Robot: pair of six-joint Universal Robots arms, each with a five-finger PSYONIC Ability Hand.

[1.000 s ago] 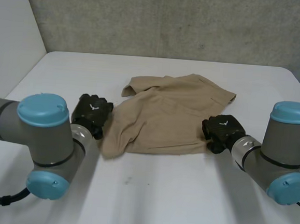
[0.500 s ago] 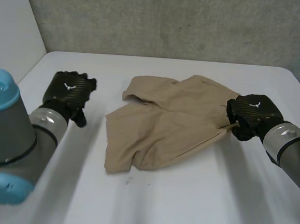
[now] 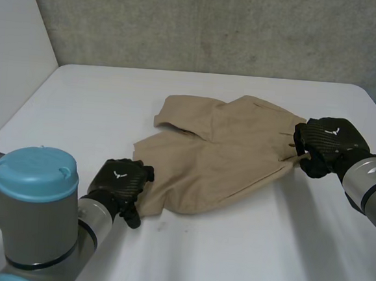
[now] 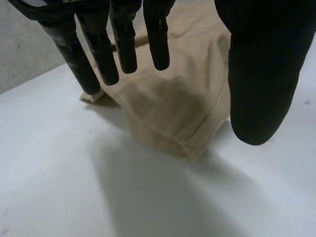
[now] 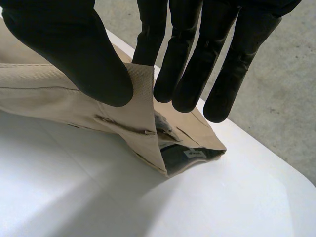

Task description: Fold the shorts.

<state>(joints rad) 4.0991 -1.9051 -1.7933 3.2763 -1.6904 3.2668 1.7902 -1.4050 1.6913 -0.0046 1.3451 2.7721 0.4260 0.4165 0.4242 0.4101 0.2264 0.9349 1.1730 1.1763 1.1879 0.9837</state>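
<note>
The tan shorts [image 3: 220, 149] lie rumpled on the white table [image 3: 244, 249], with one part folded over at the far left. My right hand [image 3: 327, 146] is at their right edge, and its thumb [image 5: 64, 44] and a finger pinch the waistband [image 5: 140, 94] and lift it slightly. My left hand [image 3: 121, 181] hovers at the near-left leg corner. Its fingers [image 4: 123, 39] are straight and spread above that hem corner [image 4: 168, 118], with the thumb apart, and it holds nothing.
A grey concrete wall stands behind the table, and a white wall runs along its left side. The table's right edge lies just beyond my right hand. Bare tabletop stretches in front of the shorts.
My right hand has carried the waistband out to the right and away, stretching the shorts. My left hand swung out to the far left, then came back to the near-left leg corner.
</note>
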